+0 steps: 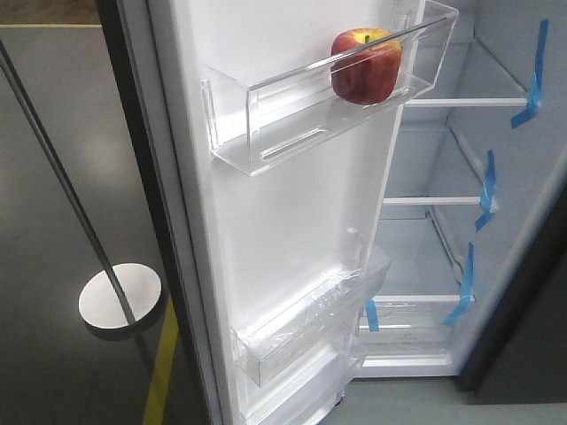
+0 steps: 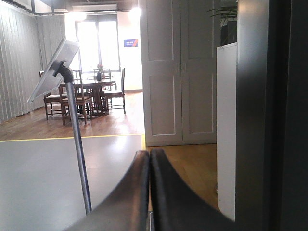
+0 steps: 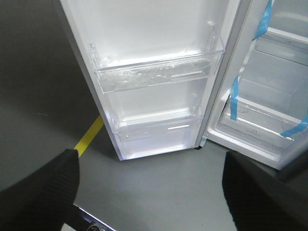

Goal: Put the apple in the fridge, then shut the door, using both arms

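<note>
Door (image 1: 292, 230) top and foot beyond the view's edges.

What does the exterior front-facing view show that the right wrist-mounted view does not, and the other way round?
Only the front view shows the apple, sitting in the upper door bin, and a pole stand with a round base on the floor. Only the right wrist view shows the right gripper, its fingers wide apart. Both show the white inner face of the open door, the film-wrapped bin, blue tape and the yellow floor line.
</note>
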Robot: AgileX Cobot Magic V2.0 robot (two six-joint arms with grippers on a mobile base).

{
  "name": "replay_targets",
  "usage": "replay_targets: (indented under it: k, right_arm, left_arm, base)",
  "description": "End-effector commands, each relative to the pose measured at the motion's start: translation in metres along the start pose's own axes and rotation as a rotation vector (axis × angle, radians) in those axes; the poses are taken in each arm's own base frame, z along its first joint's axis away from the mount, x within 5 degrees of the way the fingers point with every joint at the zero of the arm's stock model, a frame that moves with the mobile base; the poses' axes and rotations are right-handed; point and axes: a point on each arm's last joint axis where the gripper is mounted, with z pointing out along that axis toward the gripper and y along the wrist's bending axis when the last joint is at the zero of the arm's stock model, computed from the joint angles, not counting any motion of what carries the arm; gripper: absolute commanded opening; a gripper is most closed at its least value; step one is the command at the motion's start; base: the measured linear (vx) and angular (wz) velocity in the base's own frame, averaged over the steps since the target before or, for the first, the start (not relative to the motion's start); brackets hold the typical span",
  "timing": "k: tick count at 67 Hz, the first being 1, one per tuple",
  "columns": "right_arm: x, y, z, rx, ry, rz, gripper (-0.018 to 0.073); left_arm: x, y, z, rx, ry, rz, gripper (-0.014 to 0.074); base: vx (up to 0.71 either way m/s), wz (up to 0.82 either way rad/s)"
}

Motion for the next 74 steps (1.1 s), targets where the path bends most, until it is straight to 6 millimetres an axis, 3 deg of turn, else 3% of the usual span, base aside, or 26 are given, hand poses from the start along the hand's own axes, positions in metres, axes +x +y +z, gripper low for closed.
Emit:
replay_targets:
  k: [1, 23, 74]
  right_arm:
    - [-0.002, 0.002, -0.009, -0.009, -0.038, -0.001, 0.0580]
    - [0.014, 0.004, -0.015, -0.020, 0.046, -0.003, 0.0580]
    - [0.016, 0.004, -0.015, -0.021, 0.069, -0.004, 0.0580]
  left_arm:
    - [-0.004, 0.000, -0.001, 0.005, -0.078, -0.009, -0.0006]
    - [-0.004, 0.000, -0.001, 0.005, -0.078, -0.009, -0.0006]
    - [-0.003, 0.000, -0.001, 0.003, -0.048, -0.082, -0.0006]
  base:
    - [0.00, 0.00]
    - [0.00, 0.00]
    - [0.00, 0.00]
